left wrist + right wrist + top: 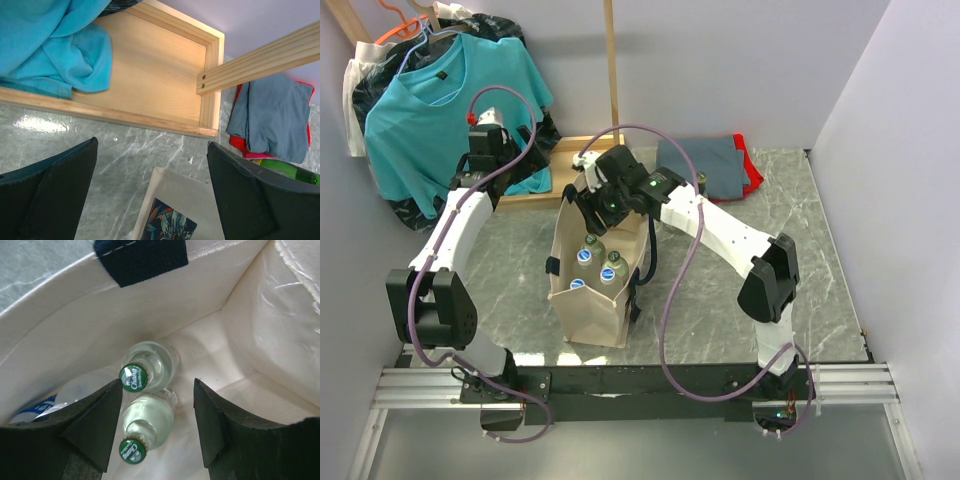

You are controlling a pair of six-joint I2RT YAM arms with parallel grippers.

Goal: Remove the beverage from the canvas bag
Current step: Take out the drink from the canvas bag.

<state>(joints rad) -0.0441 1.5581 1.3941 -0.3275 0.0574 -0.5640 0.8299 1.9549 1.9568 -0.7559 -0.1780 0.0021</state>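
Observation:
The beige canvas bag stands open in the middle of the table, with black handles. Several bottles stand inside it. In the right wrist view, two clear glass bottles with green caps, both upright, stand inside the canvas bag, and a plastic bottle with a blue label lies at the left. My right gripper is open above the glass bottles, at the bag's far end. My left gripper is open and empty, above the wooden tray's front edge, left of the bag.
A shallow wooden tray with a wooden post lies behind the bag. A teal shirt hangs at the back left and drapes into the tray. Folded grey and red cloths lie at the back. White walls enclose the table.

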